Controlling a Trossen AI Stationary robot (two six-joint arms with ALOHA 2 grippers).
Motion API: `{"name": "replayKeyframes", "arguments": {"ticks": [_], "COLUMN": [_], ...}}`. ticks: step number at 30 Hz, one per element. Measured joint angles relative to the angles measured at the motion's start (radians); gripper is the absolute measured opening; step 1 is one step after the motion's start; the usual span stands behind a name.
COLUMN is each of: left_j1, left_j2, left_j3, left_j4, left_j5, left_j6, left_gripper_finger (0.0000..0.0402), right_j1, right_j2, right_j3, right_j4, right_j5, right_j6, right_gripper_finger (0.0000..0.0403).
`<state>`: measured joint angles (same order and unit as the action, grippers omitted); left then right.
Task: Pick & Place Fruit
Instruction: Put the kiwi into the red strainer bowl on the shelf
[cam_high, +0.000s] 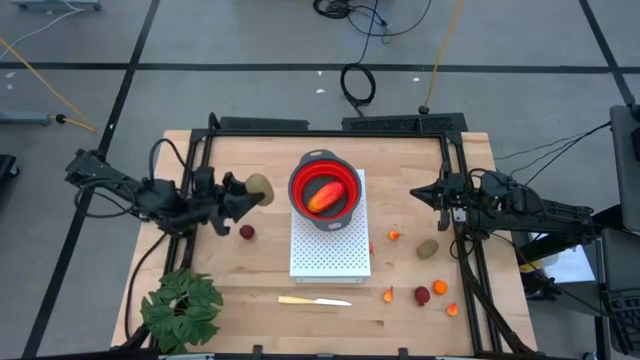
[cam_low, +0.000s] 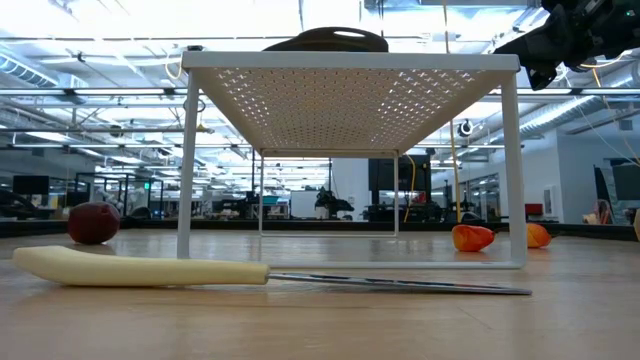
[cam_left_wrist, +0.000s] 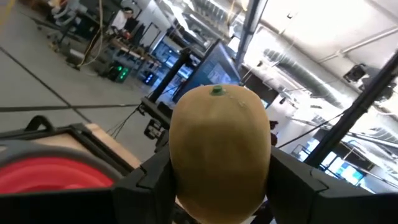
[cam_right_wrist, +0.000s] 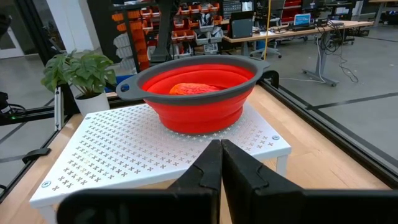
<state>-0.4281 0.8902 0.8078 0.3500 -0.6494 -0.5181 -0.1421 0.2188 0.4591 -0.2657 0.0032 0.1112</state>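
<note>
On the wooden table (cam_high: 250, 270) you can count two olive-brown ovals: one (cam_high: 259, 186) is clamped between the fingers of the left gripper (cam_high: 246, 194), held above the table just left of the red bowl (cam_high: 325, 190), and the other (cam_high: 428, 248) lies on the wood near the right gripper (cam_high: 418, 194). You have two dark red balls, one (cam_high: 246, 232) left of the white perforated stand (cam_high: 330, 250) and one (cam_high: 422, 295) near the front right. One red-orange oblong (cam_high: 322, 196) lies inside the bowl, which sits on the stand's far end. Four small orange bits show clearly in the high view: one (cam_high: 394, 236) just right of the stand, one (cam_high: 387, 294) near the front, and two (cam_high: 440, 287) (cam_high: 451, 309) beside the right-hand ball; a further speck at the stand's right edge is too small to tell. One pale yellow knife (cam_high: 314, 300) lies in front of the stand, and one green leafy plant (cam_high: 182, 308) stands at the front left corner. Your right gripper hovers at the table's right side, facing the stand, with its fingers pressed together and holding nothing. From the left wrist view the held oval fills the middle, so you see only a sliver of the bowl. From table height the bowl is barely visible over the stand's top.
</note>
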Motion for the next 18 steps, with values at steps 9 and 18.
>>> {"name": "replayKeyframes", "arguments": {"ticks": [9, 18], "left_j1": [0.045, 0.112], "left_j2": [0.058, 0.157], "left_j3": [0.0, 0.0], "left_j4": [-0.066, -0.061], "left_j5": [-0.02, -0.024], "left_j6": [0.22, 0.299], "left_gripper_finger": [0.0201, 0.0191], "right_j1": [0.0, 0.0], "right_j2": [0.0, 0.0], "right_j3": [0.0, 0.0], "right_j4": [0.0, 0.0], "right_j5": [0.0, 0.0], "right_j6": [0.0, 0.0], "right_gripper_finger": [0.0004, 0.0004]}}
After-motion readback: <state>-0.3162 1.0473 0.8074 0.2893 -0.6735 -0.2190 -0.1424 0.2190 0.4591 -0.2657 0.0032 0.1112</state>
